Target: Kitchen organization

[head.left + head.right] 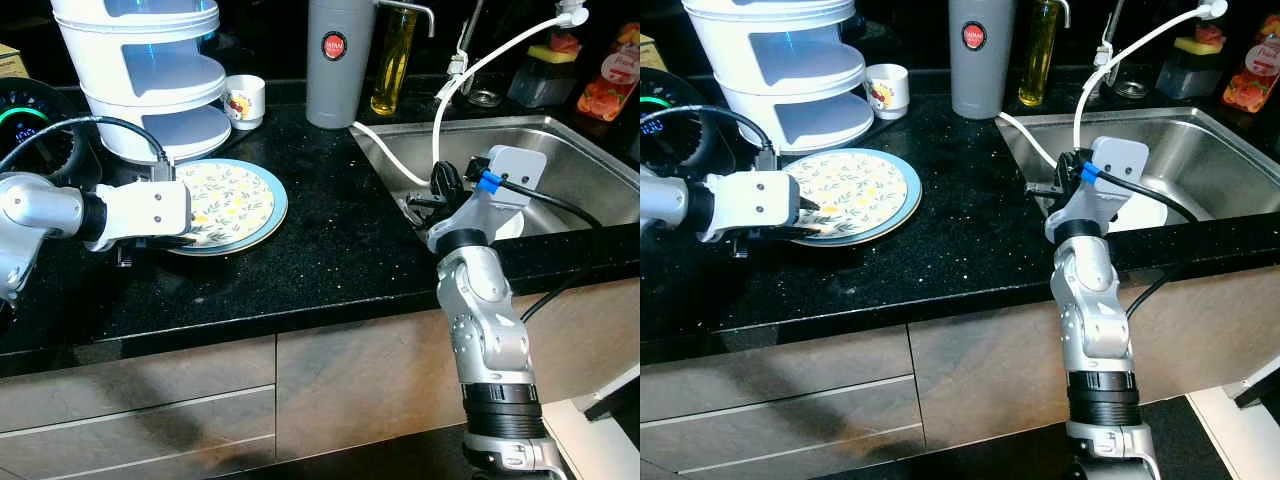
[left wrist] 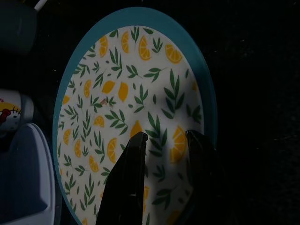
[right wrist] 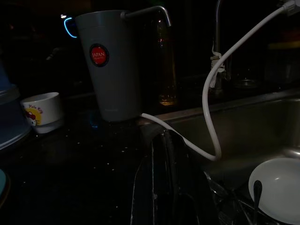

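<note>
Reaching over the near edge of the lemon-patterned plate (image 1: pixel 228 205), the left gripper (image 2: pixel 164 154) has its two black fingers parted, with the plate's printed face directly beneath and between them; it holds nothing yet. The plate lies flat on the black tabletop (image 1: pixel 320 250), and beyond the gripper stand a white tiered rack (image 1: pixel 150 75) and a small white cup (image 1: pixel 243 100). The step in hand is probably to take hold of the plate. Because it lies flat, I think one finger must go under the blue rim and the other on top, so the gripper should come lower and pinch the rim, not the middle. A slow squeeze will help, since glazed ceramic can slip. The right gripper (image 3: pixel 161 187) waits at the edge of the steel sink (image 1: pixel 560 140), fingers together and empty, with a white dish (image 3: pixel 276 187) in the sink just beside it.
</note>
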You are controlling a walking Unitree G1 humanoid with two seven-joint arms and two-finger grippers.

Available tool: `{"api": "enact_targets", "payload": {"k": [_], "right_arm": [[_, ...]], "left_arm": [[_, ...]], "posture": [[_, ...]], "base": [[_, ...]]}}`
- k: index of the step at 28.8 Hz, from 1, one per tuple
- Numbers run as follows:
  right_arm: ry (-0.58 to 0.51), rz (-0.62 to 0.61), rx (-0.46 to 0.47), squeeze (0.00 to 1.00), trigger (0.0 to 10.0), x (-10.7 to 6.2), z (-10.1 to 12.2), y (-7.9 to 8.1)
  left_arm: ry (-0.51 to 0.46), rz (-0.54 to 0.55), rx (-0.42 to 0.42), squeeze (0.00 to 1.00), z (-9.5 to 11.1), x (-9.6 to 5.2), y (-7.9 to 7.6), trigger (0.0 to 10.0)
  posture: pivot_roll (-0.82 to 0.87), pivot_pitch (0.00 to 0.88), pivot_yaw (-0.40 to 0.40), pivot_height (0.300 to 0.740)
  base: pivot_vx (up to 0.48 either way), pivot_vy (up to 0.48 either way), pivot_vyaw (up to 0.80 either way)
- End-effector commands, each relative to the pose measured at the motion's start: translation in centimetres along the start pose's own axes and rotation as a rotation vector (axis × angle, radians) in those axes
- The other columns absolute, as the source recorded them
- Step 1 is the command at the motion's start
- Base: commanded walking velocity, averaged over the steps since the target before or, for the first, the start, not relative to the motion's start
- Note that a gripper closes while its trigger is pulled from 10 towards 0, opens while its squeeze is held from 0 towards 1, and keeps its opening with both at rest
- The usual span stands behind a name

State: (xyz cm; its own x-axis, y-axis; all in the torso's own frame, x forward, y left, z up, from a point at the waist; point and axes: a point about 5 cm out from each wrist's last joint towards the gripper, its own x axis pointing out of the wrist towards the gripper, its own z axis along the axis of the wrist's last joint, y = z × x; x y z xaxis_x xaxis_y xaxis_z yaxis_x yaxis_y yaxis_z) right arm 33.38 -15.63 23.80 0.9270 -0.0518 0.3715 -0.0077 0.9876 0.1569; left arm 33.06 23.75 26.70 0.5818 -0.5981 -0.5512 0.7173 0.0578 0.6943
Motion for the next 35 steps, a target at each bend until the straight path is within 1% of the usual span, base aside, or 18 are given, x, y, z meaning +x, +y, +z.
{"api": "enact_targets", "payload": {"k": [1,5,11,16,17,18,19,20,21,22,25,26,27,29,30,33,34,35], "right_arm": [[-0.005,-0.011,0.002,0.0,10.0,-0.1,0.1,-0.2],[-0.002,-0.004,0.005,0.0,10.0,0.0,0.0,0.0],[-0.003,-0.003,0.006,0.0,10.0,0.1,0.0,0.0],[-0.002,-0.005,0.006,0.0,10.0,0.0,0.0,0.0],[-0.002,-0.005,0.006,0.0,10.0,0.0,0.0,0.0],[-0.003,-0.004,0.006,0.0,10.0,0.0,0.0,0.0],[-0.003,-0.005,0.007,0.0,10.0,0.0,0.0,0.0],[-0.003,-0.005,0.007,0.0,10.0,0.0,0.0,0.0],[-0.003,-0.005,0.007,0.0,10.0,0.0,0.0,0.0],[-0.003,-0.006,0.006,0.0,10.0,0.0,0.0,0.0],[-0.003,-0.007,0.004,0.0,10.0,0.0,0.1,-0.1],[-0.003,-0.007,0.003,0.0,10.0,0.0,0.1,-0.1],[-0.003,-0.007,0.003,0.0,10.0,0.0,0.1,-0.1],[-0.001,-0.007,0.003,0.0,10.0,0.0,0.0,-0.1],[-0.001,-0.007,0.003,0.0,10.0,0.0,0.0,-0.1],[0.001,-0.002,0.007,0.0,10.0,0.1,-0.1,0.0],[0.001,-0.002,0.007,0.0,10.0,0.1,-0.1,0.0],[0.0,0.003,0.01,0.0,10.0,0.2,-0.1,0.2]], "left_arm": [[0.014,-0.059,0.01,0.0,-0.3,-0.5,-0.4,10.0],[0.051,-0.097,0.044,0.0,-0.8,-0.7,-0.8,10.0],[0.062,-0.109,0.052,0.0,-0.9,-0.8,-0.7,10.0],[0.096,-0.092,0.07,0.0,-1.4,-0.2,-0.9,10.0],[0.118,-0.079,0.091,0.0,-1.6,0.1,-0.9,9.3],[0.143,-0.06,0.11,0.0,-1.9,0.4,-0.9,9.3],[0.154,-0.028,0.128,0.0,-2.0,0.9,-0.8,7.5],[0.154,-0.028,0.128,0.0,-2.0,0.9,-0.8,7.5],[0.154,-0.005,0.135,0.0,-2.1,1.2,-0.7,6.8],[0.134,0.007,0.135,0.0,-1.8,1.3,-0.7,0.0],[0.098,0.019,0.131,0.0,-1.4,1.5,-0.6,0.0],[0.06,0.023,0.135,0.0,-0.8,1.3,-0.5,0.0],[0.06,0.023,0.135,0.0,-0.8,1.3,-0.5,0.0],[0.007,0.043,0.144,0.0,0.1,1.2,-0.2,0.0],[0.007,0.043,0.144,0.0,0.1,1.2,-0.2,0.0],[-0.076,0.11,0.166,0.0,1.6,1.2,0.7,0.0],[-0.076,0.11,0.166,0.0,1.6,1.2,0.7,0.0],[-0.097,0.137,0.188,0.0,2.1,1.4,0.9,0.0]], "posture": [[0.13,0.025,0.0,0.74],[0.14,0.021,-0.001,0.74],[0.13,0.022,-0.002,0.74],[0.13,0.022,-0.002,0.74],[0.13,0.022,-0.002,0.74],[0.13,0.022,-0.002,0.74],[0.13,0.022,-0.002,0.74],[0.13,0.022,-0.002,0.74],[0.13,0.022,-0.002,0.74],[0.13,0.025,-0.004,0.74],[0.13,0.025,-0.004,0.74],[0.13,0.027,-0.007,0.74],[0.13,0.027,-0.007,0.74],[0.14,0.027,-0.008,0.74],[0.14,0.027,-0.008,0.74],[0.15,0.025,-0.012,0.74],[0.15,0.025,-0.012,0.74],[0.15,0.025,-0.012,0.74]], "base": [[0.0,0.0,0.0],[0.0,0.0,0.0],[0.0,0.0,0.0],[0.0,0.0,0.0],[0.0,0.0,0.0],[0.0,0.0,0.0],[0.0,0.0,0.0],[0.0,0.0,0.0],[0.0,0.0,0.0],[0.0,0.0,0.0],[0.0,0.0,0.0],[0.0,0.0,0.0],[0.0,0.0,0.0],[0.0,0.0,0.0],[0.0,0.0,0.0],[0.0,0.0,0.0],[0.0,0.0,0.0],[0.0,0.0,0.0]]}}
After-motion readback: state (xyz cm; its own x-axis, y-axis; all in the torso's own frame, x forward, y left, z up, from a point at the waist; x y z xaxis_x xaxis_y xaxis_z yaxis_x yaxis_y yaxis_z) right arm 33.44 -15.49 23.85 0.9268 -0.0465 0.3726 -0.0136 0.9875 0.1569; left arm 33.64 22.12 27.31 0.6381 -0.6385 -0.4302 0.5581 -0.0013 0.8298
